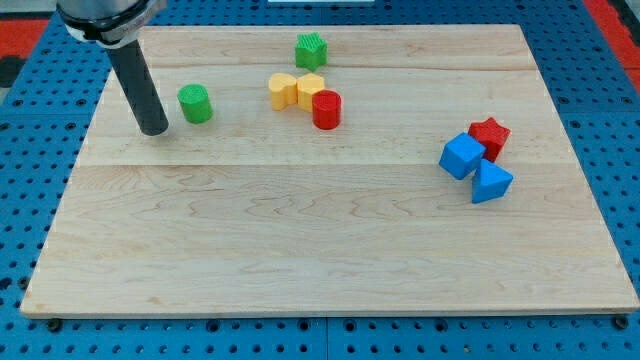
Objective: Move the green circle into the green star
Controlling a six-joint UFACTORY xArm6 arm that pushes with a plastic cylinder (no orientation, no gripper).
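Observation:
The green circle (pixel 195 103) is a short green cylinder at the view's upper left of the wooden board. The green star (pixel 311 50) sits near the view's top, right of and above the circle, well apart from it. My tip (pixel 155 129) rests on the board just left of and slightly below the green circle, with a small gap between them. The dark rod rises from the tip toward the view's top left.
A yellow heart (pixel 283 91), a yellow block (pixel 310 88) and a red cylinder (pixel 327 109) cluster between the circle and the star's right side. A red star (pixel 489 135), blue cube (pixel 462 156) and blue triangle (pixel 490 182) group at the right. The board (pixel 300 250) lies on blue pegboard.

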